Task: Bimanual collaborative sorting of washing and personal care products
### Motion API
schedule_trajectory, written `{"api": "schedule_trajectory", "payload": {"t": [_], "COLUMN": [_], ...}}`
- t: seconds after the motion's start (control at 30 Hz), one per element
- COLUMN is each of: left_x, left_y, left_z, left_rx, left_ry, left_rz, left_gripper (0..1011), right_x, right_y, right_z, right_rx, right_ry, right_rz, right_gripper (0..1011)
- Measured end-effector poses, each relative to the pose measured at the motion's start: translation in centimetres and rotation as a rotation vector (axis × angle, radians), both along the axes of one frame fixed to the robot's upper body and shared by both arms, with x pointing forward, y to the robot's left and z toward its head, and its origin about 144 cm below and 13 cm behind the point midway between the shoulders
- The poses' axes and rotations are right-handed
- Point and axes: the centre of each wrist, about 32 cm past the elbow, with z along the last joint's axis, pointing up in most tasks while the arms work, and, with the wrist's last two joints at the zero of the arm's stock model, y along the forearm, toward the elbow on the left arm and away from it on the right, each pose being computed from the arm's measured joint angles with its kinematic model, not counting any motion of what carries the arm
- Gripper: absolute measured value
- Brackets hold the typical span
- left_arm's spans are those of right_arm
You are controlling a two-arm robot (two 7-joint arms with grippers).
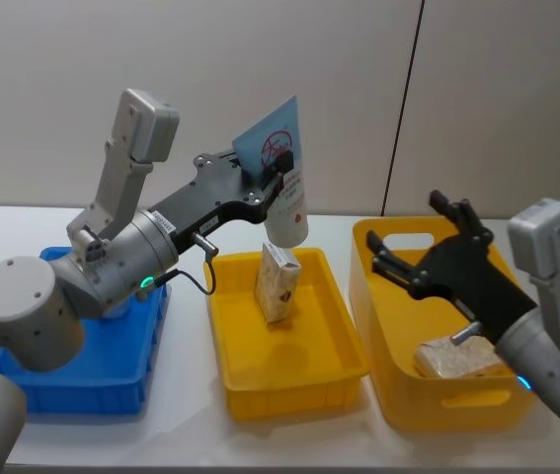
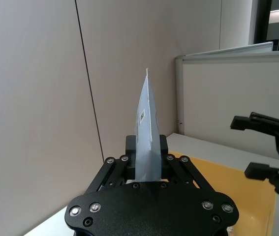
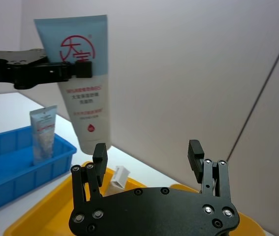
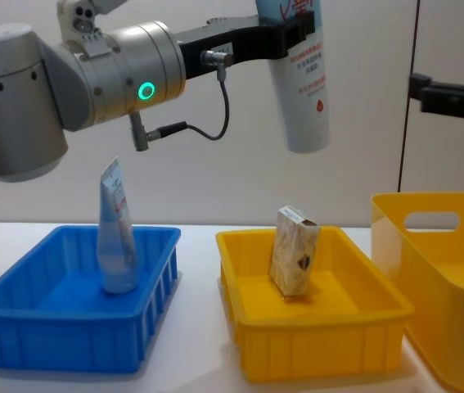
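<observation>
Hanging cap-down from the left claw (image 1: 274, 176), a pale-blue squeeze tube (image 1: 289, 212) is held high above the middle yellow tray (image 1: 294, 383). Its long axis is near upright, with the crimped end leaning up and away. The claw is closed flat across the tube's upper body. Directly below, a speckled carton (image 1: 278, 283) stands on end in that tray. The right claw (image 1: 410, 232) hovers spread wide and empty over the tall yellow bin (image 1: 438, 413), where another carton (image 1: 457, 357) lies. A second tube (image 4: 115, 237) stands in the blue bin (image 4: 60, 336), on the left arm's side of the desk (image 1: 191, 434). Judging by the two raised claws, the held tube goes rightward to the open right claw. The standing carton lies to the right claw's left and lower, probably within its reach.
</observation>
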Motion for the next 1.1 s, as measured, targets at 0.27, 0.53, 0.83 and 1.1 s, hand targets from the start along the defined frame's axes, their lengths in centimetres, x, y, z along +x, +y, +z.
{"api": "schedule_trajectory", "payload": {"t": [0.27,0.53,0.83,1.1], "left_x": [0.0,0.1,0.1,0.1], "left_y": [-0.1,-0.1,-0.2,-0.2], "left_z": [0.1,0.1,0.1,0.1], "left_rx": [0.001,0.002,0.002,0.003], "left_ry": [-0.002,-0.003,-0.004,-0.005], "left_rz": [-0.005,-0.009,-0.011,-0.011], "left_gripper": [213,213,213,213], "right_x": [1.6,3.2,4.9,6.6], "right_y": [1.0,1.8,2.6,3.3], "right_z": [0.3,0.5,0.6,0.6], "right_rx": [-0.014,-0.029,-0.047,-0.063], "right_ry": [0.012,0.026,0.041,0.051], "right_rz": [0.063,0.103,0.135,0.175], "right_gripper": [1002,1002,1002,1002]}}
